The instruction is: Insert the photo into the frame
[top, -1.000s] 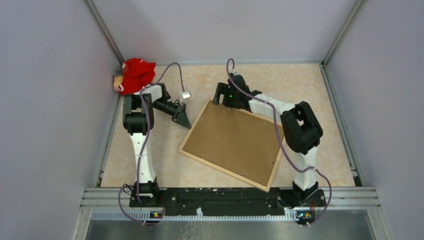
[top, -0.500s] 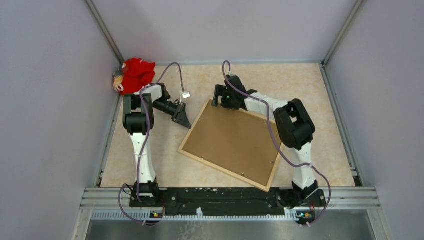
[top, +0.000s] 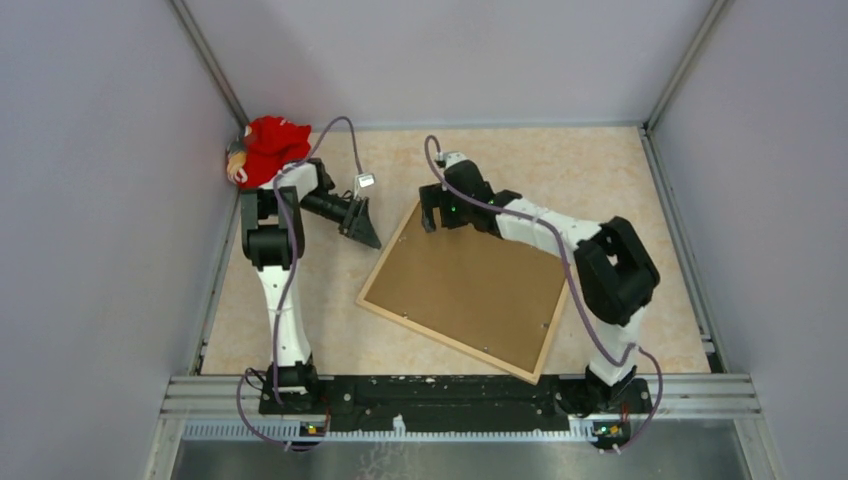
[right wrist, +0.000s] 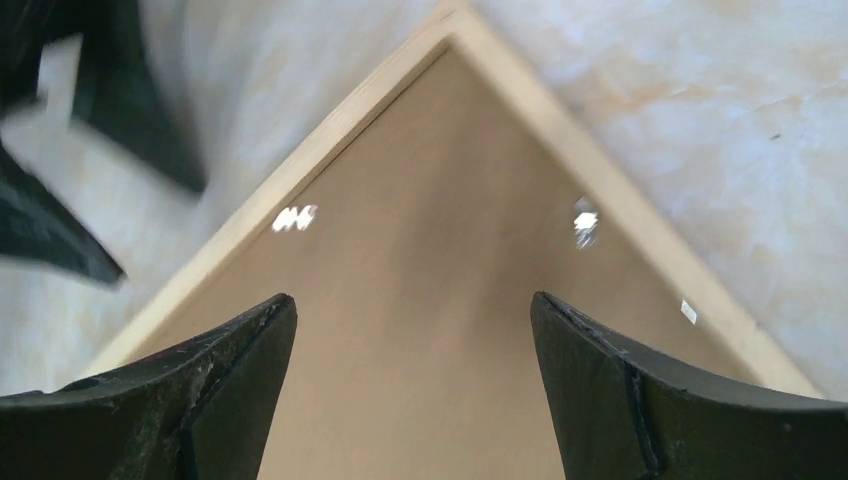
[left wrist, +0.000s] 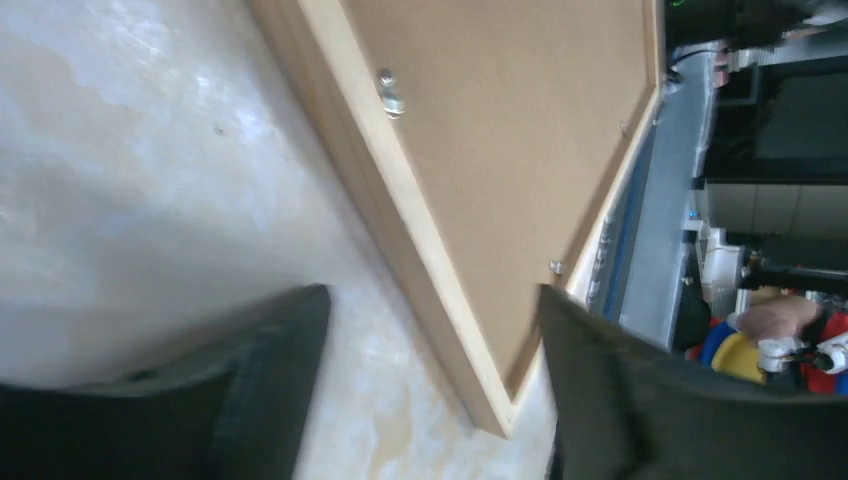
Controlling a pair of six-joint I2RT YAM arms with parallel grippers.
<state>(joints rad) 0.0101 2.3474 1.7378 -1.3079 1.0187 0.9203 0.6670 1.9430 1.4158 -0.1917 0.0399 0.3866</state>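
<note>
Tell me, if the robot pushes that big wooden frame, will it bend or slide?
Probably slides: the frame lies flat on the smooth table. Likely stiff, with wood edges and a board back. Lifted by one corner, it might tip, being wide and thin.

The frame (top: pixel 388 252) lies askew at the table's (top: pixel 600 170) centre, with the backing board (top: pixel 465 285) set in it. A plush toy (top: pixel 270 148) sits in the corner at 10 o'clock. The left gripper (top: pixel 365 232) is just beside the frame's 9 o'clock edge. The right gripper (top: pixel 432 215) hangs over its 12 o'clock corner.
</note>
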